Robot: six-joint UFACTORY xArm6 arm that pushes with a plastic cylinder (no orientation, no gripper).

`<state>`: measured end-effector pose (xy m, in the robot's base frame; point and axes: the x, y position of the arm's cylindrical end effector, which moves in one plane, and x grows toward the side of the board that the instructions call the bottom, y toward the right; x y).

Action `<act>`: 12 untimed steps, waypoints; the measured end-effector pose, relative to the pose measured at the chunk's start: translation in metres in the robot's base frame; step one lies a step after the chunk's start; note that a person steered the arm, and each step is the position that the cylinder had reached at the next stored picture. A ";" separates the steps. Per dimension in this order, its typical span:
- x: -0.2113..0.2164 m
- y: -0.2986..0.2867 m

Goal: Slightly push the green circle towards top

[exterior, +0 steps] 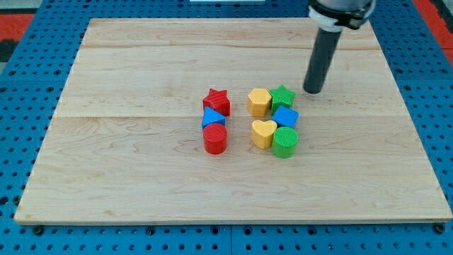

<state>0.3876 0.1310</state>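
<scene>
The green circle is a short green cylinder on the wooden board, at the bottom right of a cluster of blocks. It touches the yellow heart on its left and the blue cube just above it. My tip is at the end of the dark rod, up and to the right of the cluster. It stands just right of the green star and well above the green circle, touching neither.
A yellow hexagon-like block sits left of the green star. To the left stands a column: red star, blue triangle, red cylinder. Blue pegboard surrounds the board.
</scene>
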 end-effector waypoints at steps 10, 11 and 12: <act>0.122 -0.024; 0.163 -0.035; 0.155 -0.050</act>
<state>0.5421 0.0810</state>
